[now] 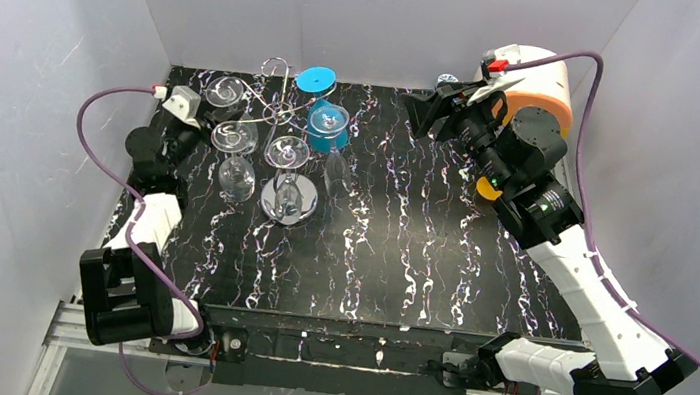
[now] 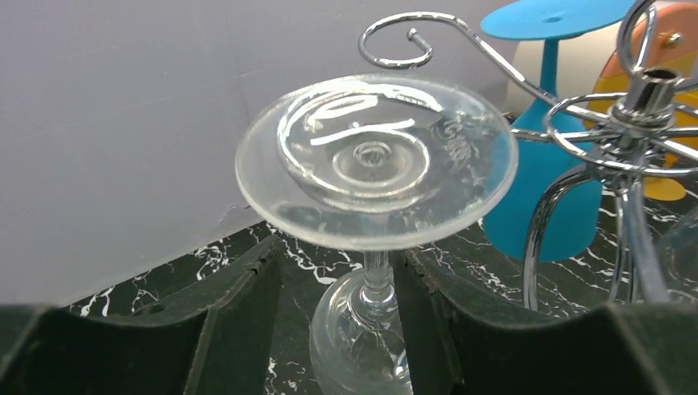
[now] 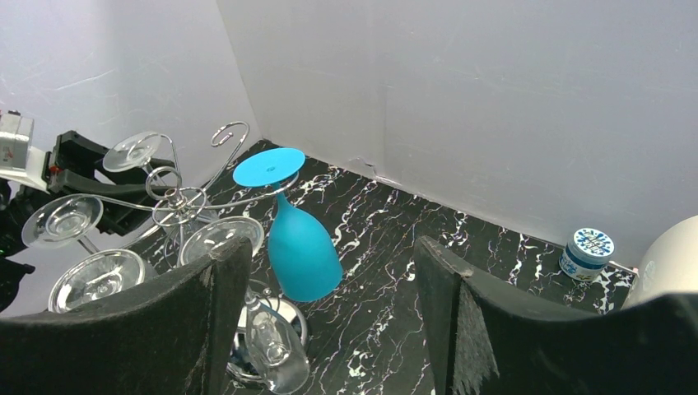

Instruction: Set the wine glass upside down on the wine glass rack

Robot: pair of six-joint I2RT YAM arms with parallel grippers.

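Observation:
The wine glass rack [image 1: 281, 121] stands at the back left on its chrome base [image 1: 287, 200]. It also shows in the left wrist view [image 2: 650, 99] and the right wrist view [image 3: 177, 202]. Several clear glasses and a blue glass [image 1: 327, 124] hang upside down from it. My left gripper [image 1: 207, 112] is open around the stem of one upside-down clear wine glass [image 2: 374, 160], whose foot [image 1: 225, 92] is level with a scroll arm [image 2: 395, 45]. The right finger [image 2: 461, 313] is next to the stem and the left finger [image 2: 239, 313] stands apart. My right gripper [image 1: 426, 116] is open and empty, raised at the back right.
A small white and blue jar [image 3: 591, 251] stands by the back wall, and it also shows in the top view [image 1: 447, 81]. An orange and white roll [image 1: 541, 85] sits in the back right corner. White walls close in the black marbled table [image 1: 399, 254].

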